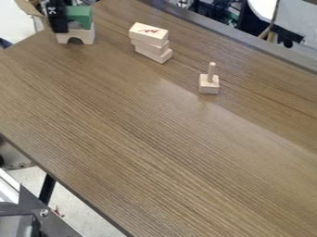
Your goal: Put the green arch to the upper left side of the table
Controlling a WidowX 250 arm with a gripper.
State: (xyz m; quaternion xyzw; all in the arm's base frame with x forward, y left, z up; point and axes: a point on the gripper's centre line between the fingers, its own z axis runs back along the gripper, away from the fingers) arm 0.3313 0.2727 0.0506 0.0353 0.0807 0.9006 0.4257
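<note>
The black gripper (57,19) hangs at the upper left of the desk (148,134), overlapping the left part of the green arch (80,16) in the camera view; whether it is open, closed or gripping cannot be told. The green arch is directly above a pale wooden arch (86,36), near the desk's upper-left edge. To their right stands a stack of pale blocks (150,42), its top block bearing a red mark. Farther right, an upright peg (212,71) rises from a small wooden base (209,85).

Black end effector (58,19), white marking (51,9)
</note>
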